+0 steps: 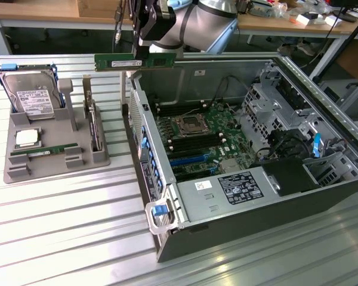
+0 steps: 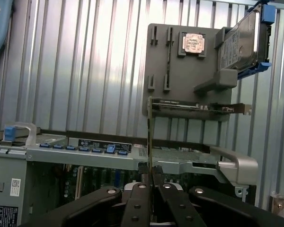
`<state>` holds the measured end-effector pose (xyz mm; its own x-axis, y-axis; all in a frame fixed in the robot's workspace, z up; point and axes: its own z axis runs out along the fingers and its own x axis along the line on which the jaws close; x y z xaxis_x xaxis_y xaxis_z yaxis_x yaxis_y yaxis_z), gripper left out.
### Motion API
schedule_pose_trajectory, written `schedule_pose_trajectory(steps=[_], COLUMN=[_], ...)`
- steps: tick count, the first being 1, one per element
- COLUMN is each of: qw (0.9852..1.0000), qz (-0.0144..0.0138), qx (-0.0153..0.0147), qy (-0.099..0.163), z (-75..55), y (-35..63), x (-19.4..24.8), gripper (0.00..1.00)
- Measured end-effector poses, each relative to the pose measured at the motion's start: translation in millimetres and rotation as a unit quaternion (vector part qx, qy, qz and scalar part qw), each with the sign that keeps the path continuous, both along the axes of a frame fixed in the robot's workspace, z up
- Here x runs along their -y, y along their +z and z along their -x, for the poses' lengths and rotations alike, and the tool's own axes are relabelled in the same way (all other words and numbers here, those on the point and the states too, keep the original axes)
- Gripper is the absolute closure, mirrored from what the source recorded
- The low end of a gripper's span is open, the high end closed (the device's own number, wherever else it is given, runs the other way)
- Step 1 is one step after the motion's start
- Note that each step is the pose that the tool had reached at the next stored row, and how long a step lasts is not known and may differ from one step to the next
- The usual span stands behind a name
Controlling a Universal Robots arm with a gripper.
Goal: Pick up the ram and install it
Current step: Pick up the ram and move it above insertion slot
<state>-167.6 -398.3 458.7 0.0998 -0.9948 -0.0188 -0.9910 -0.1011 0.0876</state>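
Observation:
The ram (image 1: pixel 131 61) is a long green strip held level in the air, just above the back-left rim of the open computer case (image 1: pixel 238 232). My gripper (image 1: pixel 143 55) is shut on it from above, near the strip's right half. In the wrist view the ram (image 2: pixel 149 137) shows edge-on as a thin upright line rising from between my fingertips, with the gripper (image 2: pixel 150 182) pinched on it. Below lies the motherboard (image 1: pixel 203 134) with its long black memory slots (image 1: pixel 194 143).
A grey parts tray (image 1: pixel 24 170) sits on the exterior view's left. It holds a hard drive (image 1: pixel 28 95), a square silver processor (image 1: pixel 27 137), another green strip (image 1: pixel 45 151) and an upright card (image 1: pixel 93 125). Drive cages (image 1: pixel 286 113) and the power supply (image 1: pixel 227 190) fill the case.

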Motion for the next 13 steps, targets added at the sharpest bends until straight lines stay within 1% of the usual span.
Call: schedule_pose_trajectory(steps=[8, 13], qw=[1.0000, 1.0000], qz=[0.0000, 0.0000], qx=[-0.0014, -0.0029], qy=[0.001, 0.003], z=[-6.5, -14.8], y=[-2.2, -3.7], x=[0.0, 0.0], gripper=[0.88, 0.88])
